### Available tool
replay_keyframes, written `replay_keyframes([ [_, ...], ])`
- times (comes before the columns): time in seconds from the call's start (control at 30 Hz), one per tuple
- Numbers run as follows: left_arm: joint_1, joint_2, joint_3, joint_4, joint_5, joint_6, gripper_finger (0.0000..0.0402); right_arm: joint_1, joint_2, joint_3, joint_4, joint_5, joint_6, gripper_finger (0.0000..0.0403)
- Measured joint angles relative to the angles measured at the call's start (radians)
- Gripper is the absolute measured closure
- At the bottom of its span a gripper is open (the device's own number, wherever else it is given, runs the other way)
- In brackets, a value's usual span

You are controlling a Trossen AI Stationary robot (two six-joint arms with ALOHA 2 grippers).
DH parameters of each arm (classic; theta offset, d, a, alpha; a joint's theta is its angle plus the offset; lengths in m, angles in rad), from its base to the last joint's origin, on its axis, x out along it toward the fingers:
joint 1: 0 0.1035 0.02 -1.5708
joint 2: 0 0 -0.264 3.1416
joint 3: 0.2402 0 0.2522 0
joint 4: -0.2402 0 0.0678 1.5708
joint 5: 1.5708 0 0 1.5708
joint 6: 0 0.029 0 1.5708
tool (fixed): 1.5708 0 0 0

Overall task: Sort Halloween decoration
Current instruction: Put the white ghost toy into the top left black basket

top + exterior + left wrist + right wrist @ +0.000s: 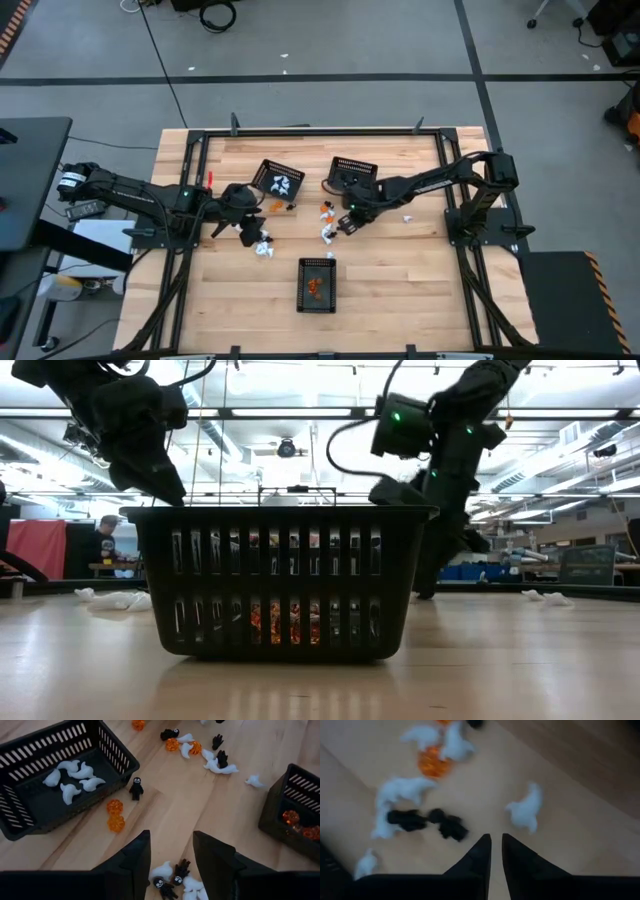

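Note:
The Halloween decoration lies loose on the wooden table: white ghosts, orange balls and black figures (200, 750) between the baskets, and a small heap (172, 880) under my left gripper (171, 865). That gripper hangs open above the heap, at the table's middle left (255, 235). My right gripper (496, 845) is shut, pointing steeply down over bare wood at the table's middle (340, 225). Nothing shows between its fingers. Black pieces (445, 827) and a white ghost (525, 812) lie just beyond its fingertips.
Three black mesh baskets stand on the table. The far left one (280, 180) holds white ghosts (75, 780), another is at the far middle (352, 172), and the near one (318, 283) holds orange pieces (285, 620). A black frame (320, 132) rims the table.

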Motion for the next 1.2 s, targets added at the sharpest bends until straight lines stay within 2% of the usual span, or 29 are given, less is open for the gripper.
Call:
replay_keyframes([
  [0.4, 0.000, 0.000, 0.000, 0.008, 0.000, 0.004, 0.0246, -0.008, -0.001, 0.064, -0.034, -0.014, -0.033, 0.0342],
  [0.6, 0.000, 0.000, 0.000, 0.016, 0.000, -0.114, 0.0246, -0.023, -0.001, 0.064, -0.054, -0.002, 0.002, 0.0293],
  [0.87, 0.000, 0.000, 0.000, 0.015, 0.000, -0.101, 0.0246, -0.033, -0.002, 0.062, -0.067, 0.060, 0.033, 0.0234],
  [0.97, 0.000, 0.000, 0.000, 0.015, 0.000, -0.101, 0.0246, -0.052, -0.002, 0.039, -0.045, 0.071, 0.018, 0.0230],
  [1.2, 0.000, 0.000, 0.000, 0.015, 0.000, -0.101, 0.0246, -0.084, -0.002, -0.014, 0.006, 0.020, -0.021, 0.0235],
])
